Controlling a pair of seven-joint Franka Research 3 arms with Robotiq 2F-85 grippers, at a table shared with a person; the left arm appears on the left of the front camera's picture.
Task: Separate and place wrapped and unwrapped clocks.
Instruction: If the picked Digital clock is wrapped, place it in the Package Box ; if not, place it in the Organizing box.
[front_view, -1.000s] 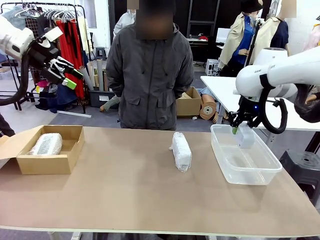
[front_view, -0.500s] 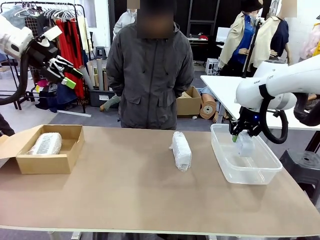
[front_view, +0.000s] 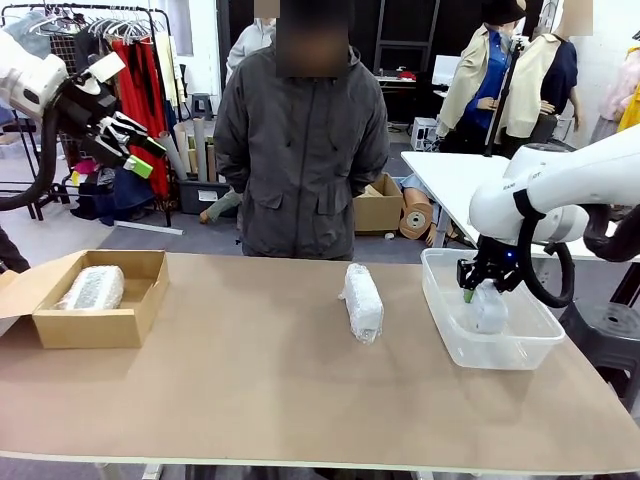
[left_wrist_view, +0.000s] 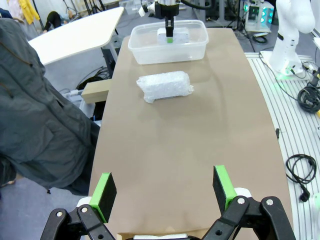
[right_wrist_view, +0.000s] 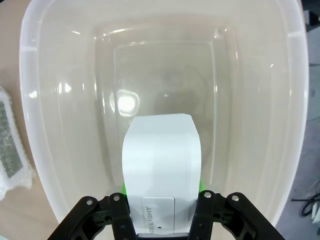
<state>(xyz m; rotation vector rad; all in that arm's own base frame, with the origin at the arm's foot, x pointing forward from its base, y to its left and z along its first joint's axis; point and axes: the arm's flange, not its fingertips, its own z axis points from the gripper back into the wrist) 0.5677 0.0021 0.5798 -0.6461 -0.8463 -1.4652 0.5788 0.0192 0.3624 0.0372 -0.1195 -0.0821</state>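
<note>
While right jaws grip the bare clock (front_view: 487, 308) in the tub (front_view: 497, 352), left jaws gape wide. Wrapped clock (front_view: 363, 300) lies on the counter (front_view: 250, 380).

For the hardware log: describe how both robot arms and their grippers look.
The left arm and right arm are smooth, rounded white shells, each with a black cable looping near the wrist. The right one carries small dark lettering. The left gripper and right gripper are black bolted linkages tipped with bright green pads.
</note>
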